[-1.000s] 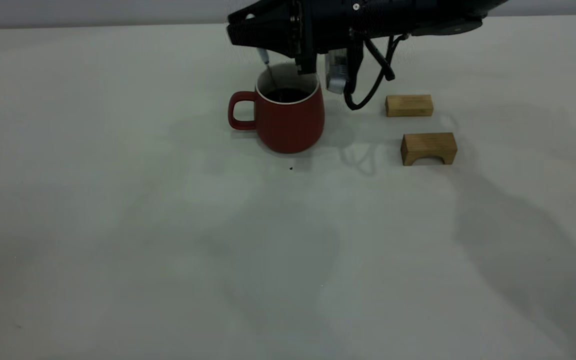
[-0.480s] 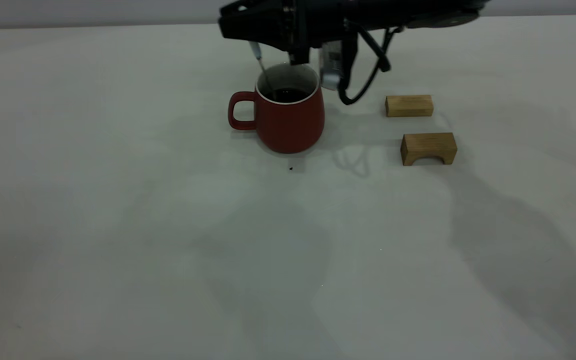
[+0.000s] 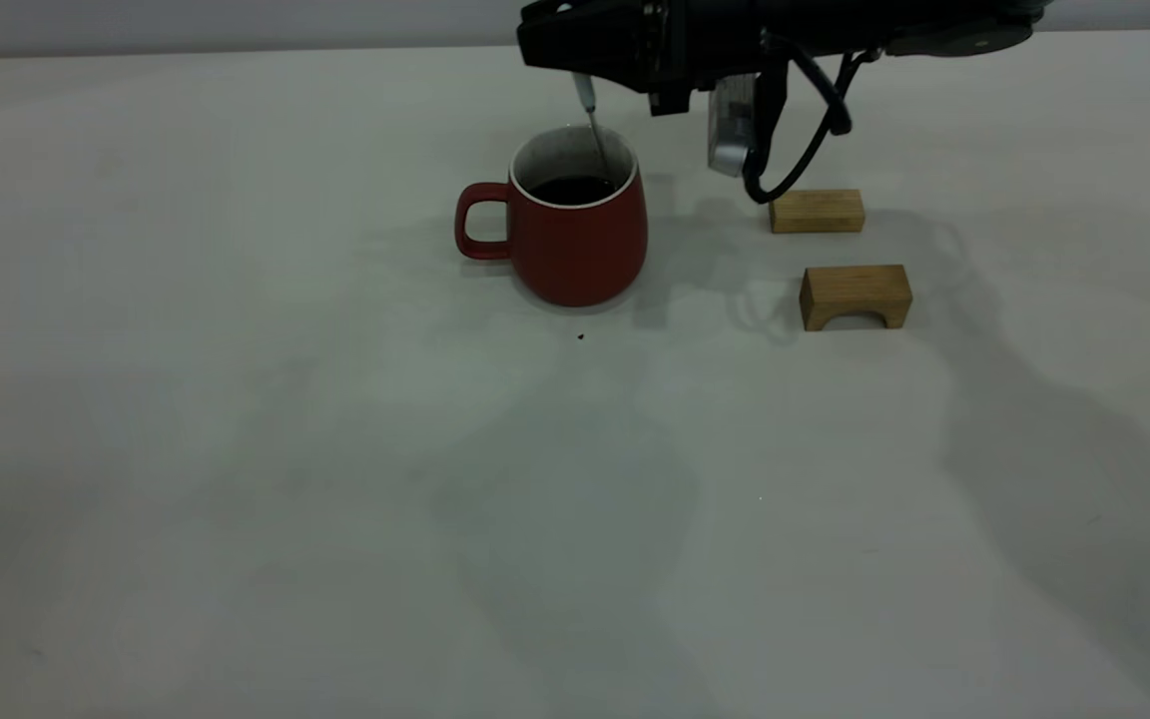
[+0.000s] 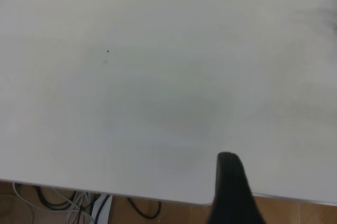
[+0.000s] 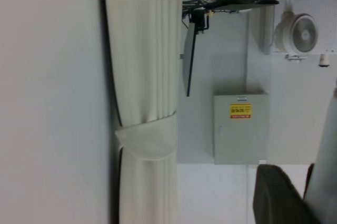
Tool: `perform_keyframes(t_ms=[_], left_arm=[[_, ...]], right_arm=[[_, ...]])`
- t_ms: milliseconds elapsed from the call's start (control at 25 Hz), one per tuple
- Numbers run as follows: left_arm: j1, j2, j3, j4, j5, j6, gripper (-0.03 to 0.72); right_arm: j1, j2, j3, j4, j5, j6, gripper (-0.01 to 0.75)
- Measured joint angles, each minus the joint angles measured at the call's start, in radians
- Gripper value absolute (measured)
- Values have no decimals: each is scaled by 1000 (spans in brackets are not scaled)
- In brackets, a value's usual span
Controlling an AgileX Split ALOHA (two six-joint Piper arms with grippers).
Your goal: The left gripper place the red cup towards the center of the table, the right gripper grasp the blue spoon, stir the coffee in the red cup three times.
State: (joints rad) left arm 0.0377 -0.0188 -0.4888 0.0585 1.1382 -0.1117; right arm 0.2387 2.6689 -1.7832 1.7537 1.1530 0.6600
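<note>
The red cup (image 3: 580, 245) stands upright on the table (image 3: 236, 449), toward the far middle, its handle pointing left. Dark coffee (image 3: 573, 188) fills it. My right gripper (image 3: 577, 52) hovers above the cup's far right rim, shut on the blue spoon (image 3: 592, 115). The spoon hangs down with its thin metal neck inside the cup at the right side; its bowl is hidden in the cup. In the right wrist view, one dark fingertip (image 5: 276, 197) shows against a room wall. Only a dark part of my left gripper (image 4: 231, 192) shows, in the left wrist view, over the table's edge.
Right of the cup lie two wooden blocks, a plain one (image 3: 817, 211) farther back and an arched one (image 3: 856, 296) nearer. The right arm's cable (image 3: 785, 170) hangs down near the plain block. A small dark speck (image 3: 581, 337) lies in front of the cup.
My right gripper has moved to the right, carrying the spoon from the cup's left side to its right side. The cup has stayed in place.
</note>
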Motion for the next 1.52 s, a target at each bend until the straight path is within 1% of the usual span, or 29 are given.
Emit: perform_keyframes(t_ms=[320,400,480,560,680,760,840,920,1040,1240,1400,1520], left_arm=[[0,0,0,0,0,0,551],[0,0,0,0,0,0,551],[0,0,0,0,0,0,551],[0,0,0,0,0,0,551],[0,0,0,0,0,0,551],[0,0,0,0,0,0,551],[0,0,0,0,0,0,551],[0,0,0,0,0,0,551],[0,0,0,0,0,0,551],[0,0,0,0,0,0,551],[0,0,0,0,0,-1,551],[0,0,0,0,0,-1,551]], right_arm=[[2,0,2,-19,0,0,129],[2,-4,2,-83,0,-19,133],[2,-13,3,-161,0,-69,161],[2,-29,5,-231,1,-145,236],[2,-65,5,-337,2,-340,401],[2,-100,5,-426,4,-466,489],[2,-135,5,-528,8,-568,554],[2,-180,5,-637,13,-660,582],[2,-256,7,-809,21,-768,579],[2,-447,8,-1080,40,-890,528],[-8,-601,8,-1257,55,-924,479],[-31,-707,8,-1454,65,-866,445]])
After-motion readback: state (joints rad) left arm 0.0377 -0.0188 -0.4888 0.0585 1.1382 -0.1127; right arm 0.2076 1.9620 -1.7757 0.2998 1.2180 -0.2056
